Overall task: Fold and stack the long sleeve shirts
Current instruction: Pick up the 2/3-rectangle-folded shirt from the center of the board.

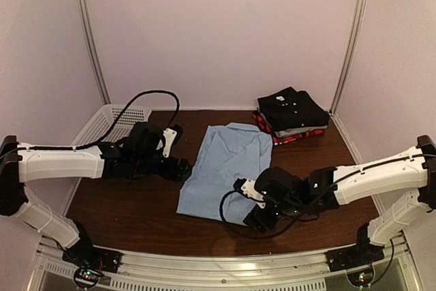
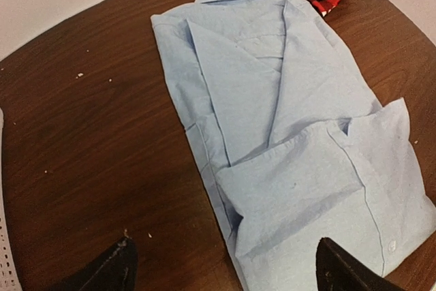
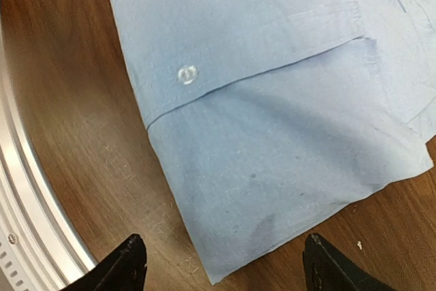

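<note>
A light blue collared shirt (image 1: 225,168) lies flat in the middle of the table, sleeves folded in over the body. At the back right sits a stack of folded shirts (image 1: 293,115): black on top, grey below, red plaid at the bottom. My left gripper (image 1: 182,168) hovers at the blue shirt's left edge, open, holding nothing. The left wrist view has the blue shirt (image 2: 286,134) spread ahead and the left gripper (image 2: 228,267) with its jaws wide. My right gripper (image 1: 255,219) is open by the near right corner. In its wrist view the blue shirt's corner (image 3: 272,134) lies between the right gripper's (image 3: 221,264) spread fingers.
A white mesh basket (image 1: 102,126) stands at the table's back left, behind the left arm. A metal rail (image 3: 27,195) runs along the near table edge close to the right gripper. Black cables trail from both wrists.
</note>
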